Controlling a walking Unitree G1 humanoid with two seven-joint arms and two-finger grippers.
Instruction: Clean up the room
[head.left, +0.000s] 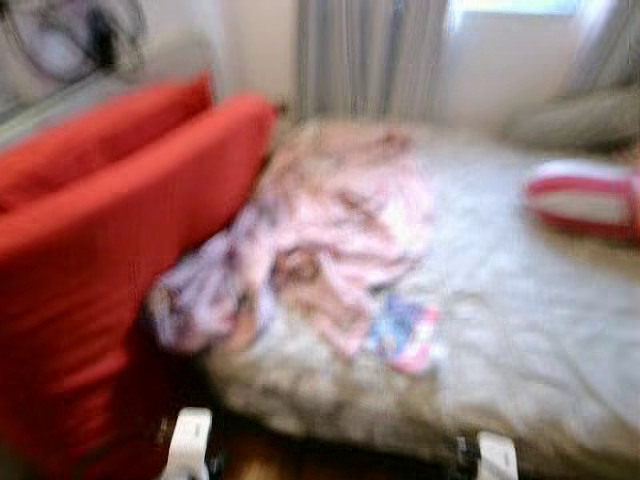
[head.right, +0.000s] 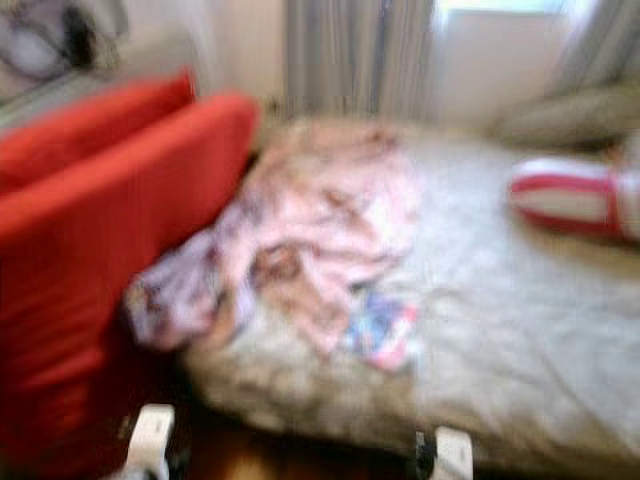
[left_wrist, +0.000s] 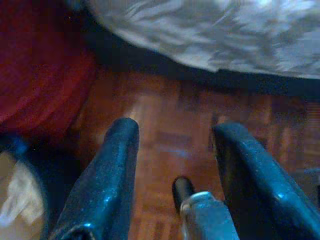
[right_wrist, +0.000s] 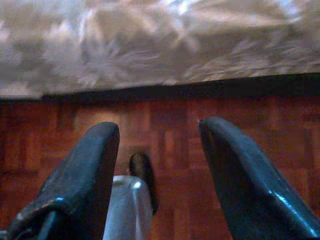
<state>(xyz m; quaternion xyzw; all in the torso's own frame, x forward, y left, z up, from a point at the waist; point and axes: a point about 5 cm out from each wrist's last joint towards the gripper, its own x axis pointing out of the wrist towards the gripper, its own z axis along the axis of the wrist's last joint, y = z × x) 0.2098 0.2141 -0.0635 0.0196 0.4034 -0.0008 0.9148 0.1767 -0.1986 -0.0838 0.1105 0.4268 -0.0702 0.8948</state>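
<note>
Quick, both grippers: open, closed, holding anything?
Left gripper: open, empty, hanging over the wooden floor.
Right gripper: open, empty, low by the bed edge.

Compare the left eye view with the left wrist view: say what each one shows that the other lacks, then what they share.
Left eye view alone: a crumpled pink blanket heaped on the bed, a small colourful item beside it, a red-and-white striped cushion further back, and curtains behind.

Left wrist view alone: a close view of the left gripper, fingers apart and holding nothing, above the wooden parquet floor.

Both: the left gripper, the grey patterned bedspread and the red sofa beside the bed.
</note>
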